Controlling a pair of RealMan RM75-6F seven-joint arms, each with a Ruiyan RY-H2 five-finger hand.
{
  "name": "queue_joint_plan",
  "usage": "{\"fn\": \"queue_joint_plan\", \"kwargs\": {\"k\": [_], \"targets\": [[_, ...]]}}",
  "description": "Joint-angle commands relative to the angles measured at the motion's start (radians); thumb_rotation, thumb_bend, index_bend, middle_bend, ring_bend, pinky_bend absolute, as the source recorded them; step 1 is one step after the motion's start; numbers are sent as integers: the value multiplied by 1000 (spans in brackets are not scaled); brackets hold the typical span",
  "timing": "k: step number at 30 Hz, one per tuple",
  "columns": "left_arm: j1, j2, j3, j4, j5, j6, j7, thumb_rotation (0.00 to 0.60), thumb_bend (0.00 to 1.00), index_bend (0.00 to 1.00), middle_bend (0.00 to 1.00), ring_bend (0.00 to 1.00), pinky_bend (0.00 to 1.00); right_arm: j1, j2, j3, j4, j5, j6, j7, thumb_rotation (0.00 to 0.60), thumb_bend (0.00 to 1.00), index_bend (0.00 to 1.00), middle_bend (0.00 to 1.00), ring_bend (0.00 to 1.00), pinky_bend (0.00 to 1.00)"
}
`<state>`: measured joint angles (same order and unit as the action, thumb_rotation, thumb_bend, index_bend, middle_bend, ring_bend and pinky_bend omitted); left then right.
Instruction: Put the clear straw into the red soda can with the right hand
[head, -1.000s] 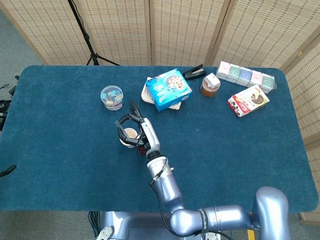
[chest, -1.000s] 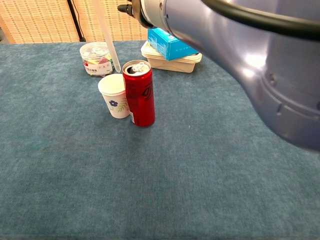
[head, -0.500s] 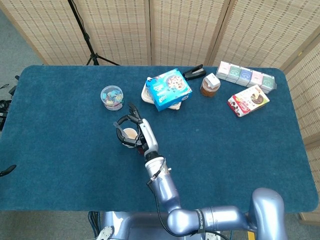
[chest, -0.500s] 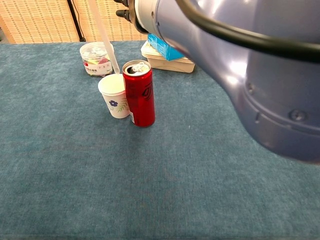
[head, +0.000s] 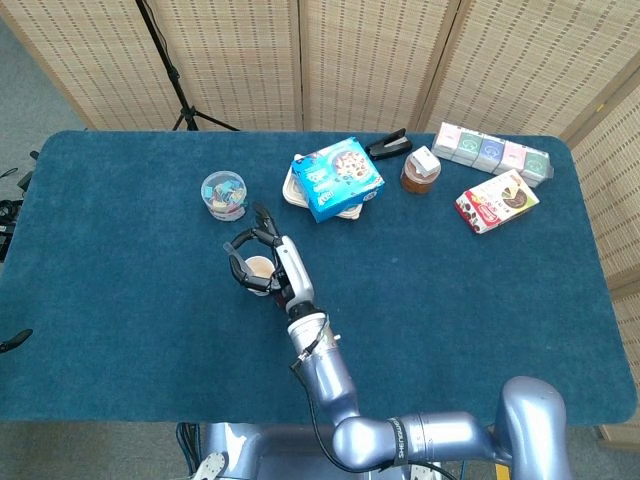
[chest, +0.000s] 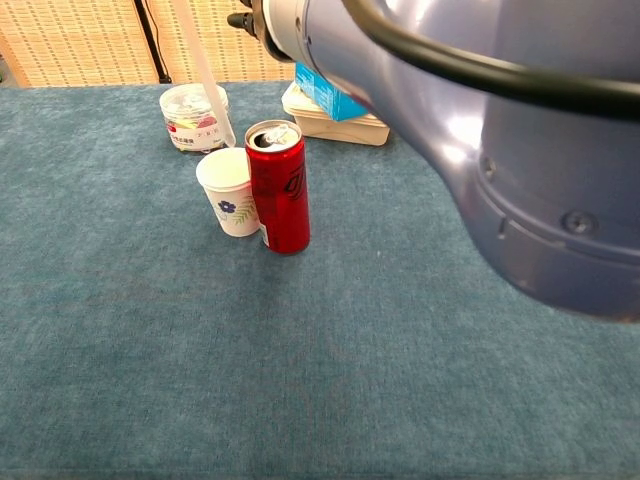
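The red soda can (chest: 280, 195) stands upright with its top open, touching a white paper cup (chest: 229, 195) on its left. The clear straw (chest: 205, 80) hangs slanted above them; its lower tip is behind the cup's rim and left of the can's opening. My right hand (head: 280, 270) holds the straw from above, fingers curled over the cup (head: 259, 267); in the head view it hides most of the can. In the chest view only my right arm (chest: 450, 120) fills the upper right. My left hand shows only a fingertip, at the head view's left edge.
A clear tub of coloured clips (chest: 192, 115) stands just behind the cup. A blue box (head: 337, 178) sits on white containers behind the can. Further right are a stapler (head: 388, 146), a jar (head: 420, 172), a row of small boxes (head: 492, 152) and a red snack box (head: 497, 200).
My right hand has drifted slightly left and away from me. The straw's top has swung left, so it leans more; its tip has shifted only a little, to the left.
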<state>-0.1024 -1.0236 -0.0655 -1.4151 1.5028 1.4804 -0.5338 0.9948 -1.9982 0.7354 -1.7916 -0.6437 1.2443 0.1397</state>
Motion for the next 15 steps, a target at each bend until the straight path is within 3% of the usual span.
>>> {"fn": "queue_joint_plan", "kwargs": {"k": [1, 15], "targets": [[1, 0, 0, -1, 0, 1, -1, 600, 0, 0, 0, 0, 0, -1, 0, 3, 2, 1, -2, -4, 600, 694, 592, 0, 0, 0], [-1, 0, -1, -1, -3, -2, -1, 600, 0, 0, 0, 0, 0, -23, 25, 11, -14, 0, -7, -19, 600, 694, 593, 0, 0, 0]]}}
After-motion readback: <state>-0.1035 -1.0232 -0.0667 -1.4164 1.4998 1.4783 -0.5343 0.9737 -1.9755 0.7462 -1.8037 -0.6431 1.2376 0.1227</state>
